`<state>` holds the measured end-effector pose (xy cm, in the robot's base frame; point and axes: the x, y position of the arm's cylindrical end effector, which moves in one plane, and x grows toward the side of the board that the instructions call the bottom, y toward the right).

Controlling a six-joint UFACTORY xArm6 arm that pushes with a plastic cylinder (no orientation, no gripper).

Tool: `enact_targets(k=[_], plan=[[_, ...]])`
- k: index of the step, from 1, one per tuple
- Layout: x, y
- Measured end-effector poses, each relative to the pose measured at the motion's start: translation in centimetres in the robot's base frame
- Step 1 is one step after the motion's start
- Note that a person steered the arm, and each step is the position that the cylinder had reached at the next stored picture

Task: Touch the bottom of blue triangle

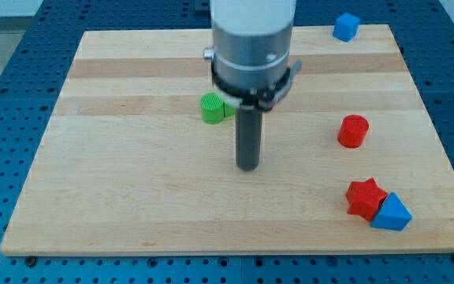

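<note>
Right now we are only at the approach step. There is no pincer on this arm to be wide, narrow or holding anything; we work with a bare rod, and our tip (247,166) rests on the counter (132,205) near its middle, touching no block.

The blue triangle (392,213) lies close to the counter's bottom right corner, near the bottom edge, pressed against a red star (365,197) on its left. Well apart from our tip, it has not been touched.

Other blocks: a red cylinder (353,131) toward the right edge, a blue cube (346,27) at the top right corner, and a green cylinder (211,108) behind and left of the rod, beside another green block partly hidden by the arm.

Next, we judge, the tip must travel toward the bottom edge and rightward, passing below the star, then come up gently against the triangle's lower side. Little room remains between triangle and counter edge, so the path is tight, and a hard nudge could shove both blocks.
</note>
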<state>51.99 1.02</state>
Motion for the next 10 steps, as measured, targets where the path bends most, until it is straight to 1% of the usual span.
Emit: enact_targets(k=[1,2,3,4,5,9,10], plan=[[5.2,0.5],[8.6,5.5],[9.9,11.6],[9.9,17.9],[9.9,20.1],[9.7,19.0],[9.1,19.0]])
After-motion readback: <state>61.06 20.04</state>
